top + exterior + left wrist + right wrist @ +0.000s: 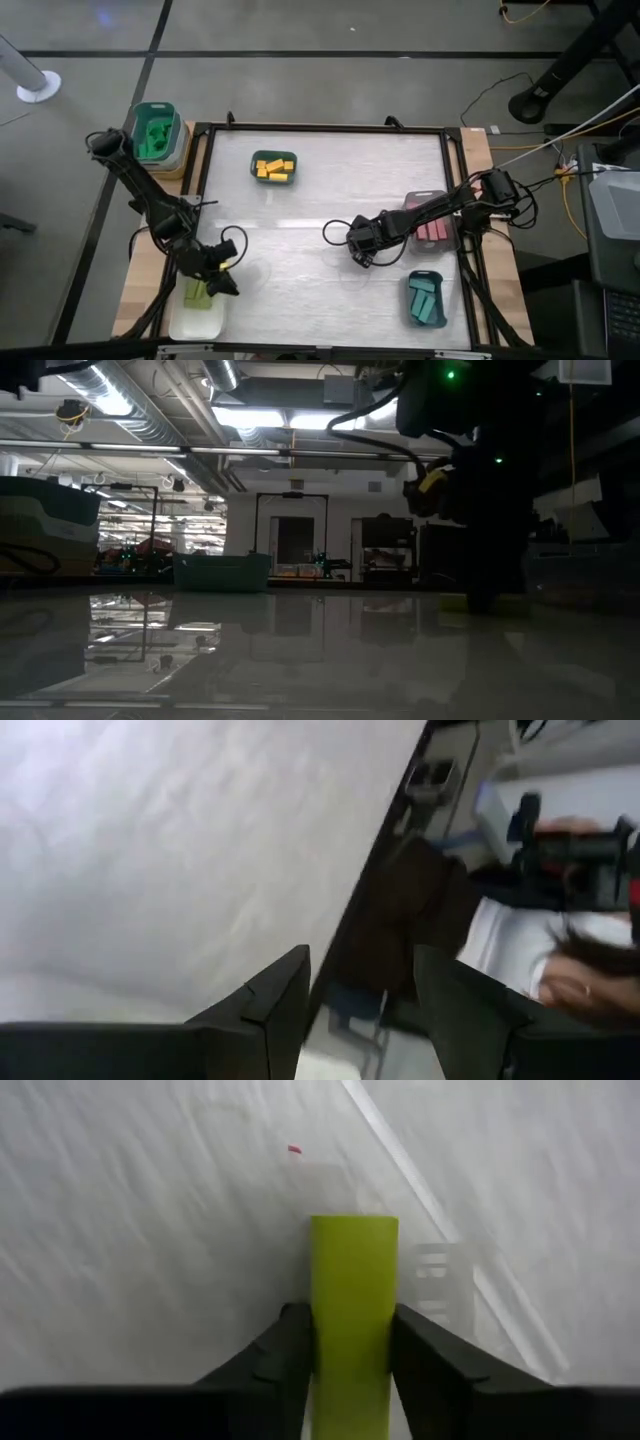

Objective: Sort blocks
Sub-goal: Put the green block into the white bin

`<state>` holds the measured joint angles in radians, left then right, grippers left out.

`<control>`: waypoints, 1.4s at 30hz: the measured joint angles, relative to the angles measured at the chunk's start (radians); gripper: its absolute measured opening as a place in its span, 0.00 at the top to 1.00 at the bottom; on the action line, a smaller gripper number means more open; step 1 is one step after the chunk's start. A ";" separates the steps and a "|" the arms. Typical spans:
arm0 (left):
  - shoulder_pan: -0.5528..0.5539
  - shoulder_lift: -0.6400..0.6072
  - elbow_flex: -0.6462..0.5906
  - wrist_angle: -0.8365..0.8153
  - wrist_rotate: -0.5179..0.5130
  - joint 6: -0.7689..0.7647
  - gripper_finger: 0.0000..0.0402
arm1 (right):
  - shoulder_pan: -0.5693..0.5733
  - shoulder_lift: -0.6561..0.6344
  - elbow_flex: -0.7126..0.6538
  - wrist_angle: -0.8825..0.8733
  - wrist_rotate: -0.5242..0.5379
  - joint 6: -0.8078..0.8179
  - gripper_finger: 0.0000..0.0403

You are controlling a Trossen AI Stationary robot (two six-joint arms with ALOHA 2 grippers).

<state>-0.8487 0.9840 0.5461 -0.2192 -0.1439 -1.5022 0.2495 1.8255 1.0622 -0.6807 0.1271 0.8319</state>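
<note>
Now right hand [345,1355] clamps lime block [352,1310].

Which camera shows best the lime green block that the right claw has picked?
The right wrist view: the lime green block fills it, between the right gripper's fingers. From above the arm hides it; the other views miss it.

No legible text, label, brand, number or sign appears in any of the four views. The trays, blocks and surface carry no readable markings. The room beyond the surface in the low view is too dim and distant for any lettering to be made out.
</note>
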 joint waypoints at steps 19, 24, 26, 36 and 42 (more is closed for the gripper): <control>0.327 0.010 0.000 0.037 -0.415 0.017 0.58 | 0.000 0.013 0.225 0.203 0.016 -0.414 0.74; 0.392 0.049 0.000 0.121 -0.411 0.025 0.58 | 0.000 0.013 0.262 0.375 0.022 -0.555 0.74; 0.410 0.070 0.000 0.169 -0.408 0.025 0.58 | 0.000 0.013 0.262 0.445 0.023 -0.596 0.74; 0.460 0.186 0.000 0.388 -0.361 0.018 0.58 | -0.001 0.013 0.262 0.578 0.040 -0.736 0.74; 0.461 0.246 0.000 0.516 -0.332 0.044 0.58 | -0.001 0.026 0.261 0.573 0.100 -0.742 0.74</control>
<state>-0.3878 1.2297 0.5461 0.2969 -0.4763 -1.4579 0.2485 1.8517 1.3235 -0.1081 0.2268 0.0904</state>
